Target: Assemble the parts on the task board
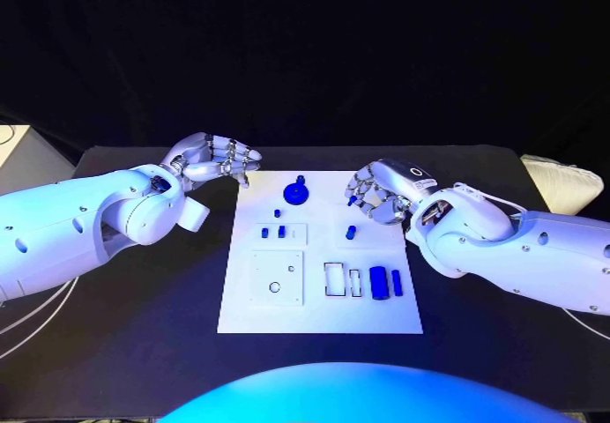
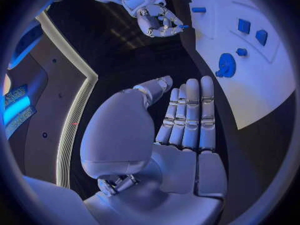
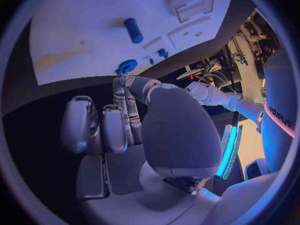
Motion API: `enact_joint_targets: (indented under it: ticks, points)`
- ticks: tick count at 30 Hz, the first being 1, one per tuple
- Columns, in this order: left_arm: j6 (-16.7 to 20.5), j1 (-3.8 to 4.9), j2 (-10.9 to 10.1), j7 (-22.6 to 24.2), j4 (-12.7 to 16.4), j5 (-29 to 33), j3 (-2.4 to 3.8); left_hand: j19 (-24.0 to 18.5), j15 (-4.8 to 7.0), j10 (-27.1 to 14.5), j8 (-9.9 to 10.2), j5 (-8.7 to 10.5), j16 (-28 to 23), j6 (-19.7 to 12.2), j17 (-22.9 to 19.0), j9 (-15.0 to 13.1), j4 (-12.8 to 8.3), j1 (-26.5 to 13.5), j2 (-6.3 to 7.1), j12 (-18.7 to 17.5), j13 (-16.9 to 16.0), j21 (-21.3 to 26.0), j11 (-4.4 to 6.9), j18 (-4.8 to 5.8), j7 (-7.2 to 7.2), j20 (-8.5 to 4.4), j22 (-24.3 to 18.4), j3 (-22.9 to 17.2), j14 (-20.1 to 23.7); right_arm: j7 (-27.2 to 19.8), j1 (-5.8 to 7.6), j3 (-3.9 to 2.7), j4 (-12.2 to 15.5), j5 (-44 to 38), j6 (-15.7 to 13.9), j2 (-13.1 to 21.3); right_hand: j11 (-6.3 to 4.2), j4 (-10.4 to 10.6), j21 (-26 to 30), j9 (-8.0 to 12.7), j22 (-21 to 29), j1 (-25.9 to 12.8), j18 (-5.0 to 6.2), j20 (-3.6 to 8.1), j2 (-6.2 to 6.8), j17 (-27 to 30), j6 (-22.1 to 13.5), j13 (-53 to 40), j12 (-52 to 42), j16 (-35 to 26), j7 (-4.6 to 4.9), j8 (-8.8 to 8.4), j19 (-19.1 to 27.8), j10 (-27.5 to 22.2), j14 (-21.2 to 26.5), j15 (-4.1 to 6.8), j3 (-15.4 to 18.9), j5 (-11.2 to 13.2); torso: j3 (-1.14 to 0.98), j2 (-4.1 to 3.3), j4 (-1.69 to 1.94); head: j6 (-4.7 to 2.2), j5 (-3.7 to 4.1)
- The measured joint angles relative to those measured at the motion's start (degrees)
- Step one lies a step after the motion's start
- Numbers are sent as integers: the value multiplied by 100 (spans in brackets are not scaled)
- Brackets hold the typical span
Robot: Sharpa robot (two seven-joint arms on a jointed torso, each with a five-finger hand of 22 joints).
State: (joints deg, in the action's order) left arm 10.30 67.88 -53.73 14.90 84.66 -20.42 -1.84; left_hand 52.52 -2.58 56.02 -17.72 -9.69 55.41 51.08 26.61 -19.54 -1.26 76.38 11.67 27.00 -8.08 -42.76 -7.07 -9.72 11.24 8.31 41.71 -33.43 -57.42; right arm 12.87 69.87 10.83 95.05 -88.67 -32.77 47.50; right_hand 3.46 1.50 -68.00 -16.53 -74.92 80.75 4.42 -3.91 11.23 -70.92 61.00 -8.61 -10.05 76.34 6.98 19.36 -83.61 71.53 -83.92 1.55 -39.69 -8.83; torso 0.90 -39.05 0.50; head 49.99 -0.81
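Note:
The white task board [image 1: 318, 313] lies mid-table. On it are a round blue knob [image 1: 298, 192] [image 2: 226, 65] [image 3: 127, 66], a short blue peg [image 1: 351, 233] [image 3: 133, 30], two small blue pieces [image 1: 272, 233] in a recess, and blue cylinders [image 1: 386, 282] near the right edge. My right hand [image 1: 379, 189] [image 2: 156, 17] hovers over the board's far right part, fingers curled, and seems to pinch a tiny blue part [image 1: 353, 200] [image 2: 185, 26] at its fingertips. My left hand [image 1: 213, 160] [image 2: 184, 115] hangs over the table by the board's far left corner, holding nothing.
A square white plate with a hole [image 1: 276, 278] sits in the board's left half, and white-framed slots [image 1: 334, 279] lie beside the cylinders. A pale object [image 1: 566, 181] rests at the table's right edge, a white box [image 1: 26, 154] at the left.

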Motion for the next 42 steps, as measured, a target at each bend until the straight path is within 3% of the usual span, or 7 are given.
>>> enact_joint_targets:
  ticks: [9,21,24,33,42]
  points:
    - [-6,0,40,0,8,28,0,0,-21,-21,11,0,0,-20,-6,7,-16,0,0,0,5,0,-21,0,20,0,0,16,-21,-44,-88,65,244,-225,68,-324,0,-1,0,-4,0,0,0,0,1,0,0,0,3,0,0,17,0,1,0,0,1,12,9,-2,13,0,-125]
    - [-13,0,119,6,34,72,0,0,-21,-21,11,0,0,-20,-5,7,-16,0,0,0,10,0,-21,0,20,0,-2,16,-21,-31,-354,240,255,-799,266,-849,0,-12,0,8,1,-18,0,0,-15,14,0,3,15,0,1,15,0,2,0,0,-9,-4,10,-3,13,0,-312]
    - [-18,-1,153,8,20,82,0,0,-21,-21,11,0,0,-20,-5,7,-16,0,0,0,10,0,-21,0,20,0,-4,16,-21,-12,-422,252,247,-925,301,-938,0,-18,0,10,1,-25,0,0,-21,18,-1,0,22,0,1,13,0,2,0,0,-15,-5,5,-3,12,0,-398]
    - [-100,-1,197,3,-6,150,0,0,-21,-21,10,0,0,-40,-5,7,-16,0,0,0,10,22,-21,0,0,0,-4,16,-21,114,-590,270,242,-1235,290,-1047,8,-52,-22,-9,2,-70,0,0,-5,24,-1,-9,36,-1,1,2,0,10,0,0,-48,-62,3,-3,11,0,-554]
    - [-186,-1,209,-7,-21,206,0,0,-21,-21,11,0,0,-40,-5,6,-16,0,0,0,9,22,-21,0,0,0,-4,16,-20,227,-654,271,240,-1412,236,-1087,8,-53,-22,-10,2,-77,0,0,3,39,-2,-9,36,-1,2,16,0,11,0,0,-47,-62,3,-5,5,0,-617]
